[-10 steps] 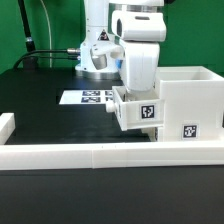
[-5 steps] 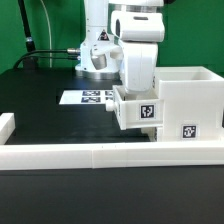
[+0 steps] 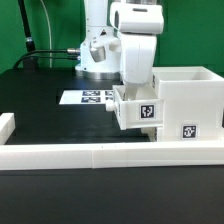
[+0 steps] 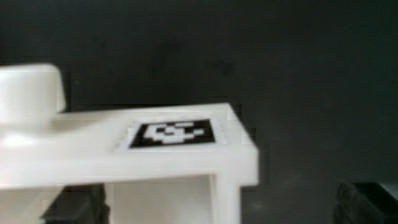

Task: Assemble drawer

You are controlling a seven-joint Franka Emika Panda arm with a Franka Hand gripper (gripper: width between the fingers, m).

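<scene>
One pincer (image 3: 133, 92): mine, low over a tray (image 3: 137, 112); it is open and holds nothing.
Tray: partly inside the housing (image 3: 186, 102), tagged front jutting out, probably for pushing home.
Edges: border wall (image 3: 100, 155) just beside the housing at the surface's (image 3: 50, 115) near edge.
Room: open surface toward the marker board (image 3: 88, 97).
</scene>
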